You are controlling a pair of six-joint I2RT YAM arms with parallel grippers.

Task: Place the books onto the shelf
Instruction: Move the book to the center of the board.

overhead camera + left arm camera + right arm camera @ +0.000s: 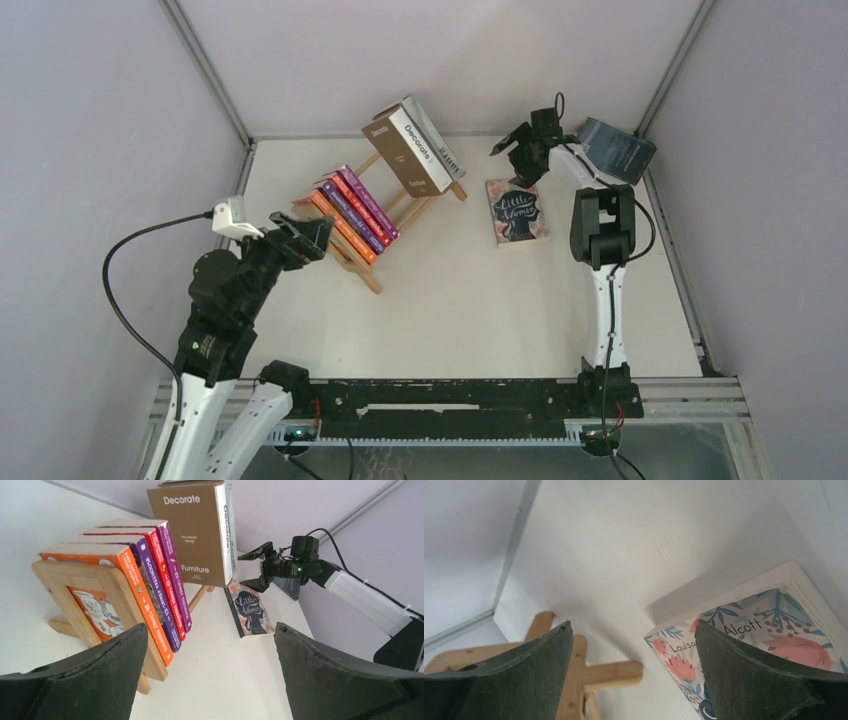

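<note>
The shelf (pixel 420 208) stands slantwise on the table (pixel 480 300), left of centre; at its near end four paperbacks (pixel 355 212) stand upright side by side, orange, purple, red and purple, spines up; at its far end the thick brown book (pixel 400 152) marked "Decorate" stands taller, with a grey-white book (pixel 437 135) against its far side; the "Little Women" paperback (pixel 517 212) lies flat on the table, cover up, right of the shelf; a dark blue book (pixel 617 148) sits propped in the far right corner; the left gripper (pixel 312 232) hangs just beside the orange end of the row, jaws spread wide, holding nothing; the right gripper (pixel 512 158) hovers over the far edge of the flat paperback, jaws likewise wide and empty.
</note>
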